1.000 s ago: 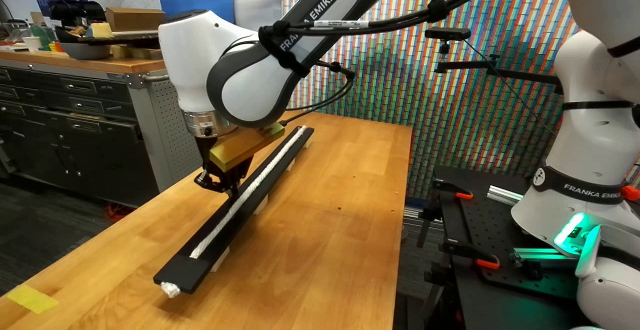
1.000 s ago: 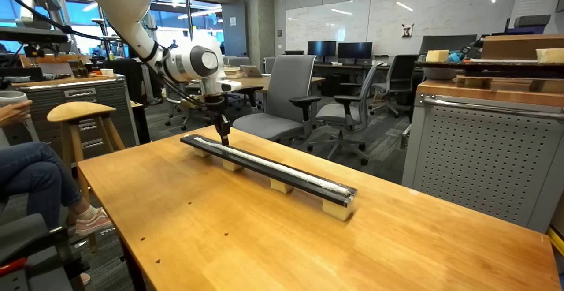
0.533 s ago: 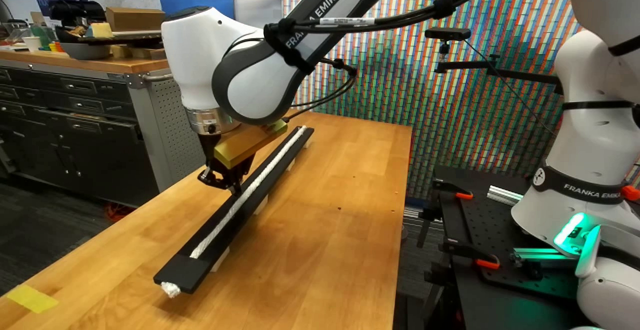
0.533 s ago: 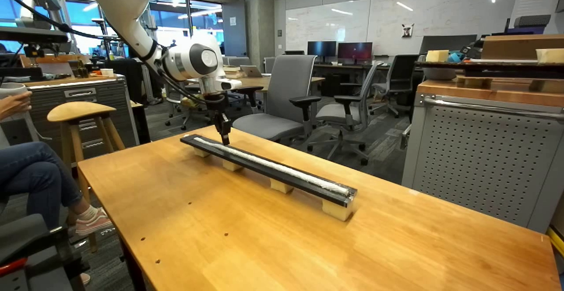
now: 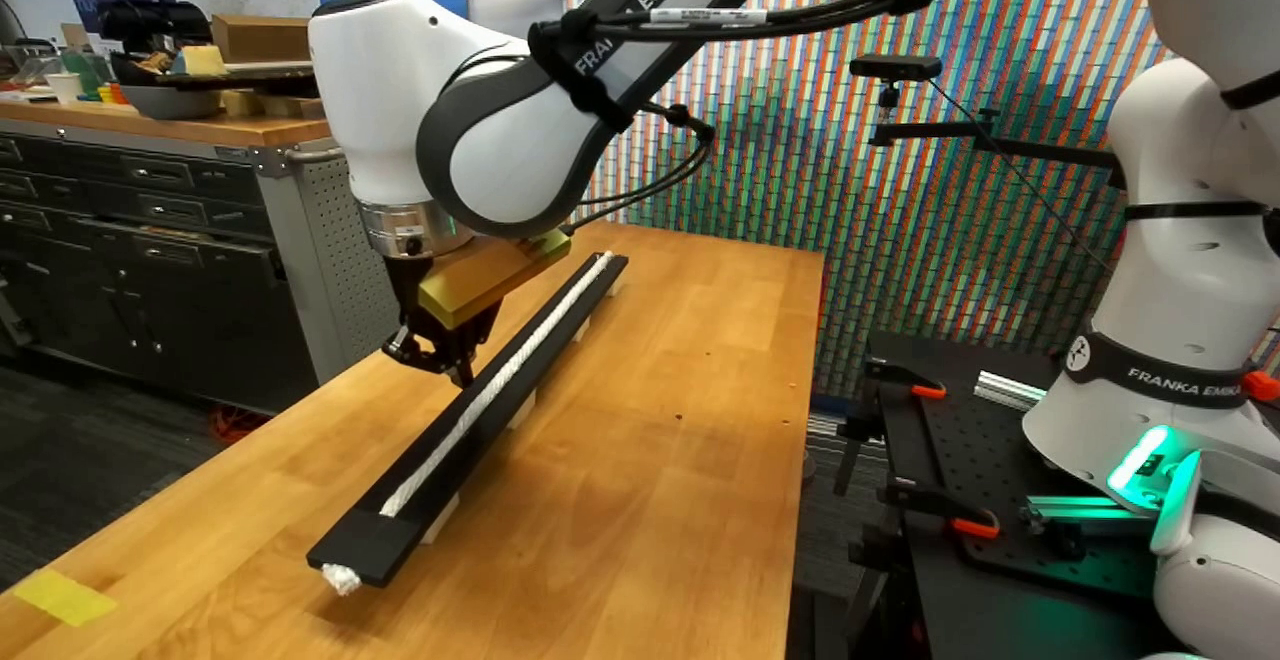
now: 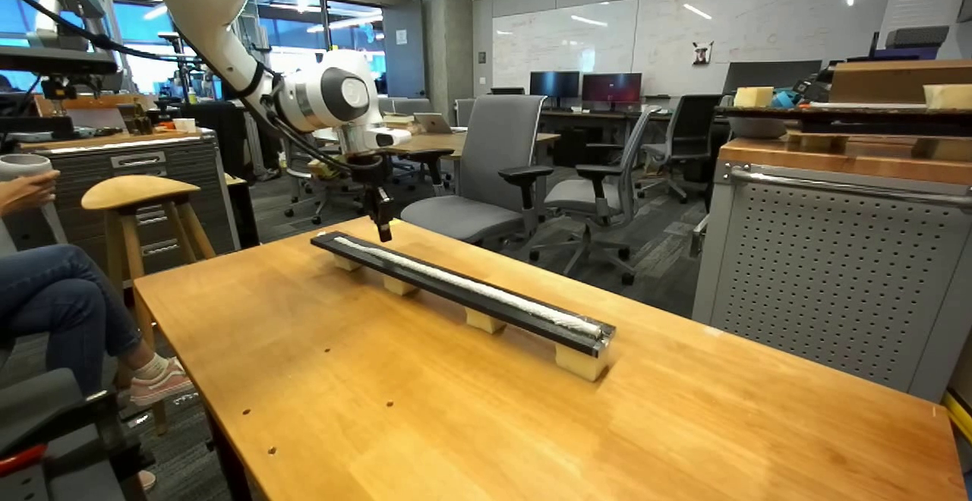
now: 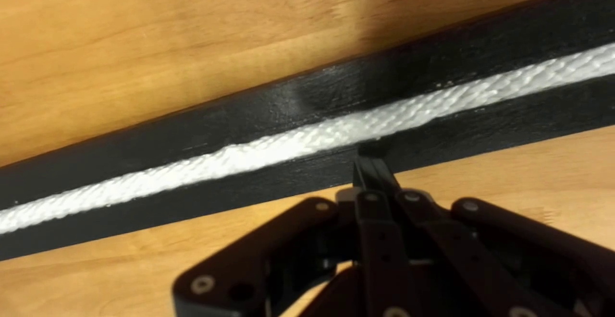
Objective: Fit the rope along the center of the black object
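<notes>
My claw (image 7: 373, 161) hangs clenched near white rope (image 7: 288, 145), which runs along center of black rail (image 5: 365, 545) — pale blocks (image 6: 581, 362) underneath.

rope (image 7: 250, 156): rough braided fibre | rail (image 7: 288, 177): mostly matt — faint sheen in spots | bench (image 6: 456, 402): smooth glossy wood | blocks (image 6: 581, 362): matt — material unclear | hand (image 7: 372, 158): matt, bright metal in spots

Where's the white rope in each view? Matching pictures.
In an exterior view: white rope left of centre, slanting up rightward.
In an exterior view: white rope just below centre, slanting down rightward.
Wrist view: white rope edge to edge, climbing rightward.
Shared landmark: black rail it runs along.
</notes>
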Available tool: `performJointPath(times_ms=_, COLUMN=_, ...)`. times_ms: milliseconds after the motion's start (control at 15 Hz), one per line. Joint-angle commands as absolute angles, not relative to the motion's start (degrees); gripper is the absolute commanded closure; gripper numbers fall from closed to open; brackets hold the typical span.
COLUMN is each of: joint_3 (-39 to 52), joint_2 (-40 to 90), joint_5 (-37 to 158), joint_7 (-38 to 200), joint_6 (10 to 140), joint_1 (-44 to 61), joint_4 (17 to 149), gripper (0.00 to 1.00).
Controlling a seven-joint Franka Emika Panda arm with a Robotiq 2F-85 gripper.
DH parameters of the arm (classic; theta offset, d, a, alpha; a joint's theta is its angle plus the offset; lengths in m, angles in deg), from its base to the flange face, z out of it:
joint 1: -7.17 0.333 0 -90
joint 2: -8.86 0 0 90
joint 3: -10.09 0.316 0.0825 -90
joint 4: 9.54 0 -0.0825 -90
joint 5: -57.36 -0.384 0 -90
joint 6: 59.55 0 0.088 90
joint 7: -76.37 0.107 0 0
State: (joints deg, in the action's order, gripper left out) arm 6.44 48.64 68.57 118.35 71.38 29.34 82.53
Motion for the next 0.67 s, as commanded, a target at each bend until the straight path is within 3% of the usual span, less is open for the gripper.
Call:
performJointPath(times_ms=0, joint_3=6.9, joint_2=48.3, joint_5=68.9, joint_7=117.8, joint_6=70.4, joint_1=28.8, joint_4=83.0, gripper=1.0)
performJointPath(times_ms=600, joint_3=7.5, joint_2=50.6, joint_5=67.6, joint_7=116.8, joint_6=69.8, joint_1=27.4, joint_4=82.6, gripper=1.0)
